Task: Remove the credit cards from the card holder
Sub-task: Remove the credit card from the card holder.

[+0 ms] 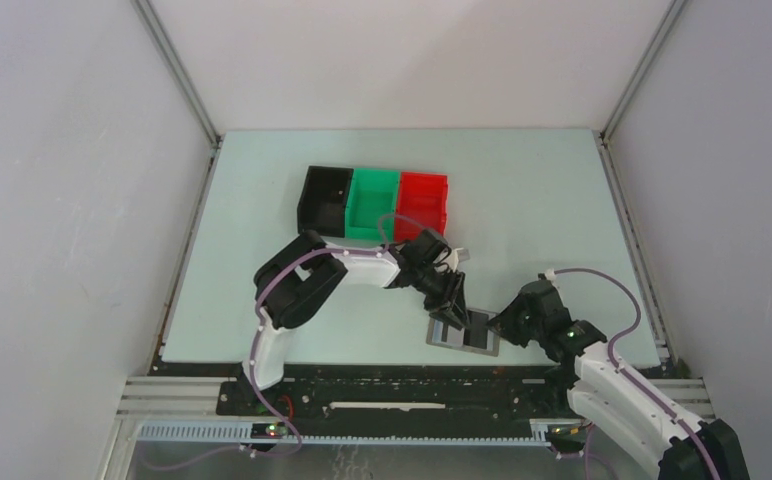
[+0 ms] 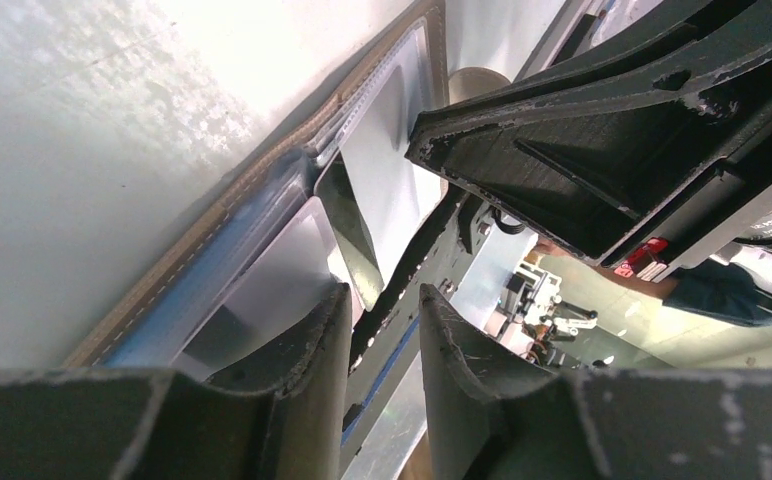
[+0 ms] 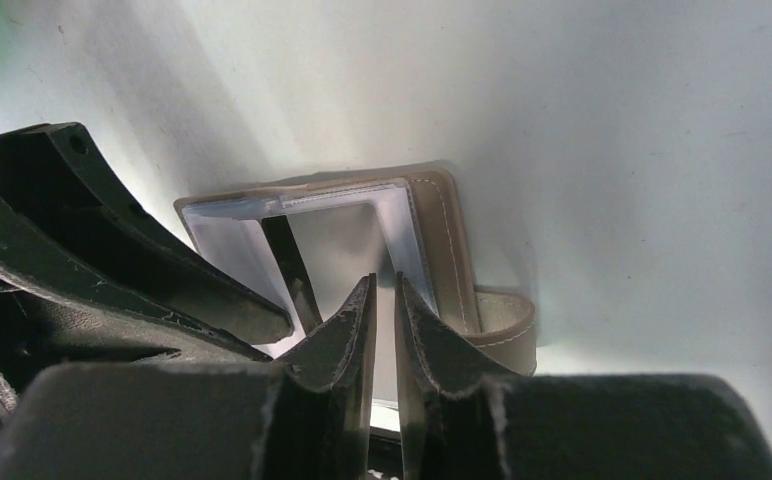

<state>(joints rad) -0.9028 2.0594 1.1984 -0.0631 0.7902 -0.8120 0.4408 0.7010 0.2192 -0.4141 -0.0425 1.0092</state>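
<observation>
The grey-taupe card holder (image 1: 465,335) lies open near the table's front edge. It also shows in the left wrist view (image 2: 262,150) and the right wrist view (image 3: 452,250). A grey card with a dark stripe (image 3: 337,245) sits in its clear pocket, also in the left wrist view (image 2: 387,170). The tan-orange card is hidden. My left gripper (image 1: 452,310) is over the holder's left half, jaws a little apart and empty (image 2: 384,310), one finger on the pocket. My right gripper (image 1: 502,322) is at the holder's right half, jaws closed to a thin slit (image 3: 383,295) with nothing clearly between them.
A black bin (image 1: 324,197), a green bin (image 1: 374,203) and a red bin (image 1: 423,203) stand in a row behind the arms. The table's front edge (image 1: 362,362) is just below the holder. White walls close the sides and back.
</observation>
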